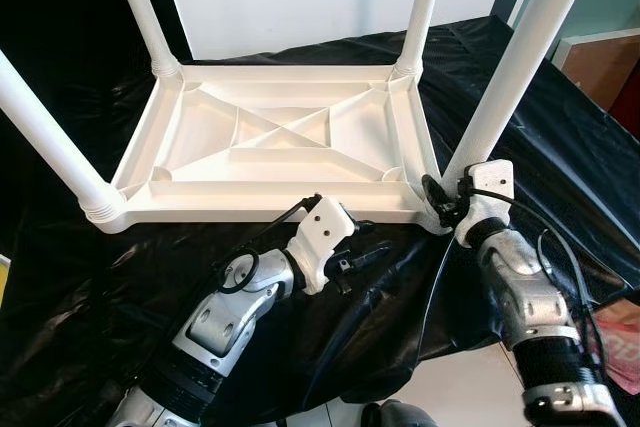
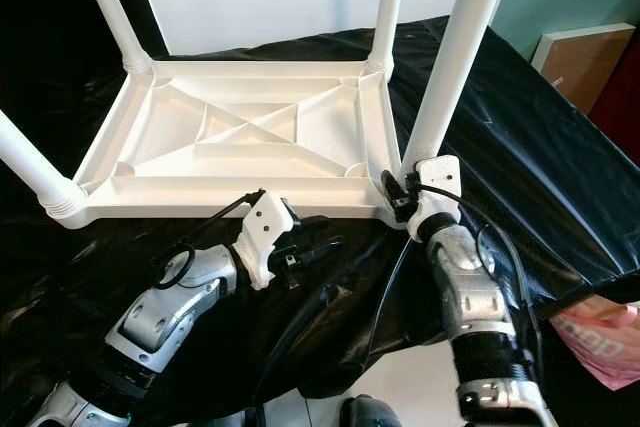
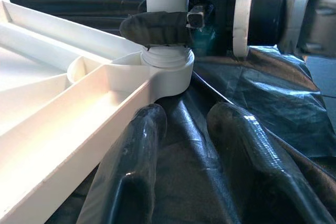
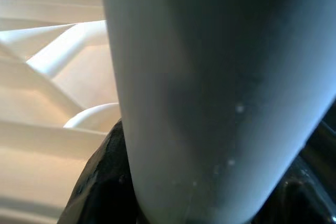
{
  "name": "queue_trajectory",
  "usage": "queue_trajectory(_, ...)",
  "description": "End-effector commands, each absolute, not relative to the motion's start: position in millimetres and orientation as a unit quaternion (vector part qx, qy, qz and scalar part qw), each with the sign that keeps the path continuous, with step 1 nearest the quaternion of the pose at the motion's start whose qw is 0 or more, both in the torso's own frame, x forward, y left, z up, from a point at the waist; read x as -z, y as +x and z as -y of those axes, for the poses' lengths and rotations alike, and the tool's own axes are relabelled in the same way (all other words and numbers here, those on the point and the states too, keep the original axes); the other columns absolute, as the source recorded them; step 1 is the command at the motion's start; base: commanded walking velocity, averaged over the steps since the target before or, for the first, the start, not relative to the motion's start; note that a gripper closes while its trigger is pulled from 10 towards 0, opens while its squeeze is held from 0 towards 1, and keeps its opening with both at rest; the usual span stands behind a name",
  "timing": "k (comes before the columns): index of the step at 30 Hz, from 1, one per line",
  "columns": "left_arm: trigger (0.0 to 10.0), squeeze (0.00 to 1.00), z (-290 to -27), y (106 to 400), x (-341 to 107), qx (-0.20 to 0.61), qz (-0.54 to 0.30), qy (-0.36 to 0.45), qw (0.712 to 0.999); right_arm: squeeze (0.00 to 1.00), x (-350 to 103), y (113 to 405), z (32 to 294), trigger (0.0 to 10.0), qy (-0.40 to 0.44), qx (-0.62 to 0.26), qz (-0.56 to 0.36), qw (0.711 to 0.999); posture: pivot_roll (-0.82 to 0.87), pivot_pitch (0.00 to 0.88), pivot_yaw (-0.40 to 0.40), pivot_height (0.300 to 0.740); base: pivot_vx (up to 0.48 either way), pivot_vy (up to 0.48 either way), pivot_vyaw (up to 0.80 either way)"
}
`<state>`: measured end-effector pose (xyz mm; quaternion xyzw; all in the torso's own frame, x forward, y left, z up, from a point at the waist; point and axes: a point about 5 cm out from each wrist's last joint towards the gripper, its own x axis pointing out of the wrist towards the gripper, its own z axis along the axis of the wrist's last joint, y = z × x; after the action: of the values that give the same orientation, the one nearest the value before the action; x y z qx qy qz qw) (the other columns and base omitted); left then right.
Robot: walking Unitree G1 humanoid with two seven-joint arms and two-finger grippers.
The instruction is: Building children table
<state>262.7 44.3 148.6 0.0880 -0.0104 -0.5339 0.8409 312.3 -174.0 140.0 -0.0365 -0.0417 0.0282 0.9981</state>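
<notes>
At the upturned table's near corner, right gripper clamps a leg; left gripper rests parted.

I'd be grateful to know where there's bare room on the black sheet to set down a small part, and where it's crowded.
Free: the black sheet beyond the near right leg, and the stretch left of the left gripper below the tabletop rim. Crowded: the near right corner, where the right gripper clamps the leg's base, the left gripper open alongside.
</notes>
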Motion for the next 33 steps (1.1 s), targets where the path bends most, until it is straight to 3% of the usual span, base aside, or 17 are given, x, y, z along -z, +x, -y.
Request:
queue_trajectory(1, 10.0, 0.0, -40.4, 255.4, -148.1, 0.573, 0.009, 0.087, 0.815, 0.0, -123.3, 307.3, 182.7, 10.0, -0.04, 0.02, -0.002, 0.999, 0.0, 0.117, 0.006, 0.74, 0.0, 0.0, 0.0)
queue_trajectory(3, 10.0, 0.0, -39.8, 254.8, -147.8, 0.574, 0.009, 0.085, 0.814, 0.0, -123.1, 303.8, 173.6, 10.0, -0.021, 0.089, -0.001, 0.996, 0.0, 0.116, 0.007, 0.74, 0.0, 0.0, 0.0)
queue_trajectory(5, 10.0, 0.0, -39.8, 254.8, -147.8, 0.574, 0.009, 0.085, 0.814, 0.0, -123.1, 303.8, 173.6, 10.0, -0.021, 0.089, -0.001, 0.996, 0.0, 0.116, 0.007, 0.74, 0.0, 0.0, 0.0)
queue_trajectory(15, 10.0, 0.0, -38.0, 254.1, -148.0, 0.576, 0.009, 0.081, 0.814, 0.0, -131.1, 299.8, 162.7, 10.0, 0.006, 0.261, 0.017, 0.965, 0.01, 0.114, -0.003, 0.74, 0.0, 0.0, 0.0)
queue_trajectory(25, 10.0, 0.0, -38.9, 253.7, -147.7, 0.572, 0.01, 0.081, 0.816, 0.0, -131.4, 300.4, 154.2, 10.0, -0.007, 0.26, 0.013, 0.966, 0.02, 0.102, -0.014, 0.74, 0.0, 0.0, 0.0)
queue_trajectory(26, 10.0, 0.0, -39.2, 253.6, -147.7, 0.571, 0.01, 0.081, 0.817, 1.0, -133.4, 300.7, 152.5, 10.0, -0.007, 0.249, 0.02, 0.968, 0.02, 0.1, -0.015, 0.74, 0.0, 0.0, 0.0)
queue_trajectory(33, 10.0, 0.0, -46.2, 261.2, -152.7, 0.555, 0.018, 0.084, 0.827, 1.0, -144.6, 295.2, 152.3, 10.0, -0.03, 0.203, 0.067, 0.976, 0.01, 0.103, -0.019, 0.74, 0.0, 0.0, 0.0)
